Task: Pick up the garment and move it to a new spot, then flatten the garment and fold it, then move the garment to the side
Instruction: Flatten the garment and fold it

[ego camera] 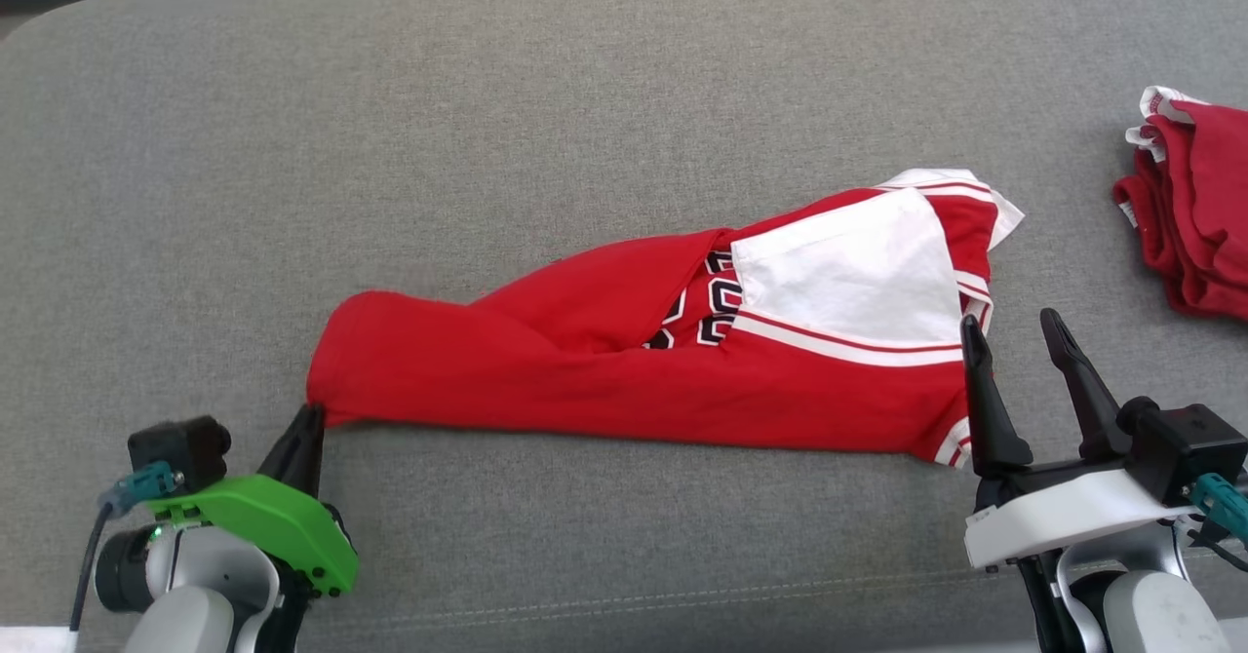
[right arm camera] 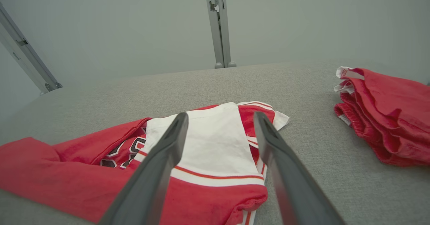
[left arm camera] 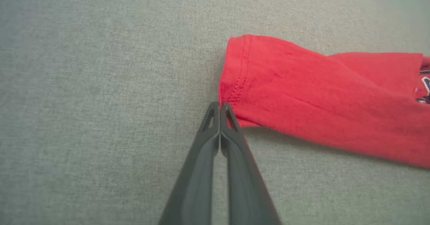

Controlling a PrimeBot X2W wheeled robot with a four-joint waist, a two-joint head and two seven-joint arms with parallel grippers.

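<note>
1. The garment (ego camera: 546,380), red with a white panel (ego camera: 858,273), lies in a long, loosely bunched strip across the middle of the grey pad (ego camera: 585,97), with one end at the left and the other at the right.
2. The left gripper (ego camera: 314,411) is clenched on the garment's left hem corner. The fingers press together and the cloth draws to a point at their tips. In the left wrist view, the right finger covers the very corner of the hem, so how much cloth is caught cannot be made out.
3. The right gripper (ego camera: 1008,320) is released, its fingers spread wide with nothing between them. It is at the garment's right end. In the head view its left finger crosses the striped edge there, and whether it touches the cloth cannot be told.
4. Black and white lettering (ego camera: 717,307) shows in a gap between the folds. Most of it is tucked under red cloth and the white panel, so it cannot be read.
5. A pile (ego camera: 1204,214) of red cloth with white trim sits at the pad's far right, well apart from the garment. The frame edge cuts it off.
6. In the right wrist view, two metal posts (right arm camera: 220,23) rise behind the pad against a plain wall, and the top edge cuts them off.
</note>
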